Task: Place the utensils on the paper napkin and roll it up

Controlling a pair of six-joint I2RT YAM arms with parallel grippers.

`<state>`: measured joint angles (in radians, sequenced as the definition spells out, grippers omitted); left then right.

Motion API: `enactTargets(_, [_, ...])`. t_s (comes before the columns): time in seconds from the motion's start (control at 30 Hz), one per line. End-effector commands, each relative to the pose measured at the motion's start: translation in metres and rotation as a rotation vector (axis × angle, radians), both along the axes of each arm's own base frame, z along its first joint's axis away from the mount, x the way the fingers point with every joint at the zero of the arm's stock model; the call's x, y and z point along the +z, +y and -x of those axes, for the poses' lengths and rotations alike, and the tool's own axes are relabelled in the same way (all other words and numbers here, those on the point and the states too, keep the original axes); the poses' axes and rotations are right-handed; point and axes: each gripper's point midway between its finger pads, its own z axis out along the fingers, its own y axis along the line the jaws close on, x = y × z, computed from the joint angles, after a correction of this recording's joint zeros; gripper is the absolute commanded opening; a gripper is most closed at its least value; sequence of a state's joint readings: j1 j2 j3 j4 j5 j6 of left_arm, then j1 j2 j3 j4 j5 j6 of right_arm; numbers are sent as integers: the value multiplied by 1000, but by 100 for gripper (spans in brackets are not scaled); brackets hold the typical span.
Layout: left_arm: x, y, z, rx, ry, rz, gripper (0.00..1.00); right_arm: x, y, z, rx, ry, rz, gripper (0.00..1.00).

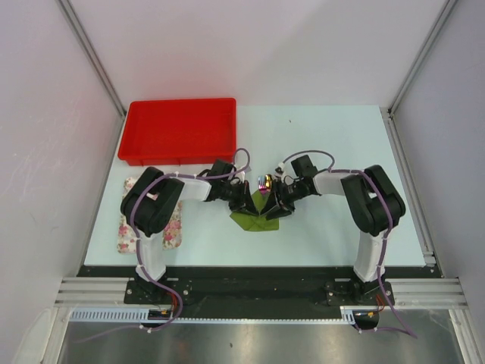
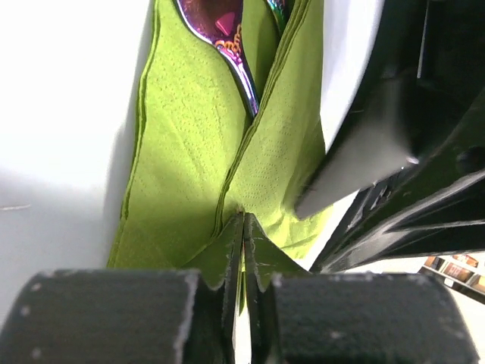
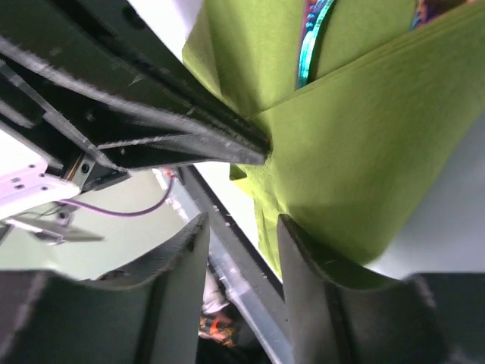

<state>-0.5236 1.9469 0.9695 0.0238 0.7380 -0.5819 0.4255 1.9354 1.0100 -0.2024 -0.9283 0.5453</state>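
Left claw (image 2: 244, 227) clenched on a raised fold of the olive-green thin paper napkin (image 2: 182, 152), green paper pinched between its two black fingertips; the rest of the sheet spreads out ahead of this claw in creased flaps; slim iridescent pink-purple utensils (image 2: 220, 30) lie in the crease beyond the fingertips, partly covered by a flap; right claw (image 3: 241, 224) released, jaws apart, the napkin's edge draped over one finger (image 3: 311, 265) and none of it gripped; the two claws face each other across the napkin on the pale tabletop (image 1: 341, 152); a red rectangular plastic tray (image 1: 178, 133) sits beyond the left claw; a floral pink and white cloth (image 1: 125, 227) lies under the left arm, well outboard of the left claw
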Motion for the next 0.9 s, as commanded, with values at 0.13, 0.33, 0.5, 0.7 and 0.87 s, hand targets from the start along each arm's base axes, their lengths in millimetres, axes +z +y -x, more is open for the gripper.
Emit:
enactTargets(0.13, [-6,-2,-13,-5,-57,-21,4,37,-12,-40,-32,-305,141,16])
enactTargets(0.33, [-7,-2,-13,-3,-61,-24,4,23,-9,-43,13,-380,255,4])
enactTargets(0.5, [-8,-2,-12,-8,-58,-23,3,11,-3,-53,29,-411,308,0])
enactTargets(0.7, [-8,-2,-14,-8,-62,-24,3,-6,4,-54,54,-407,324,0])
enactTargets(0.87, [-7,-2,-15,-7,-64,-23,3,-33,-1,-52,75,-387,376,0])
